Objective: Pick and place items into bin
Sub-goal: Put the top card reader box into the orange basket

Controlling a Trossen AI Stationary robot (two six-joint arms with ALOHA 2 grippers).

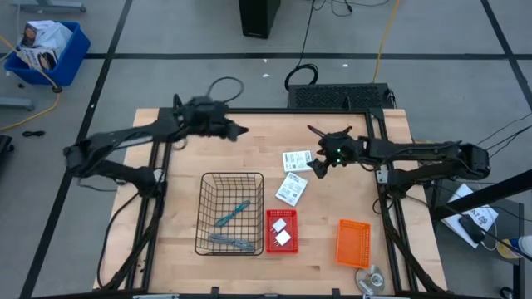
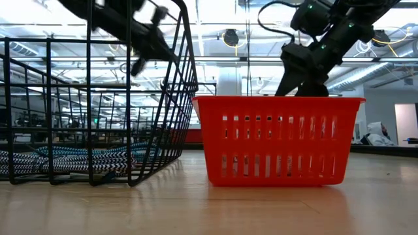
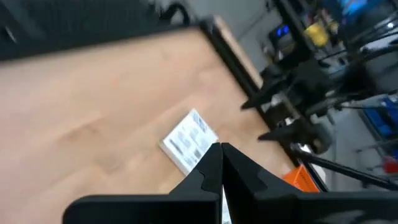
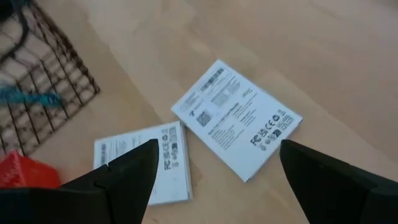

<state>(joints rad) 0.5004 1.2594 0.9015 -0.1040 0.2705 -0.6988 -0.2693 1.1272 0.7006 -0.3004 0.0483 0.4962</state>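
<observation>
Two flat white cards with black print lie on the table, one (image 1: 297, 159) (image 4: 236, 118) beyond the other (image 1: 291, 188) (image 4: 140, 163). My right gripper (image 1: 320, 163) (image 4: 217, 146) hovers open above them, touching neither. My left gripper (image 1: 238, 130) (image 3: 221, 163) is shut and empty, in the air over the far middle of the table; its wrist view shows one card (image 3: 189, 140). Two teal and grey bundled cords lie in the black wire basket (image 1: 204, 212). Two white blocks (image 1: 281, 230) sit in the small red bin (image 1: 271, 246) (image 2: 281, 140).
An orange bin (image 1: 353, 242) stands near the table's near right corner, with a round silver disc (image 1: 371, 278) at the near edge. The wire basket (image 2: 91, 98) and the red bin stand side by side near the middle. Bare wood lies between the cards and the far edge.
</observation>
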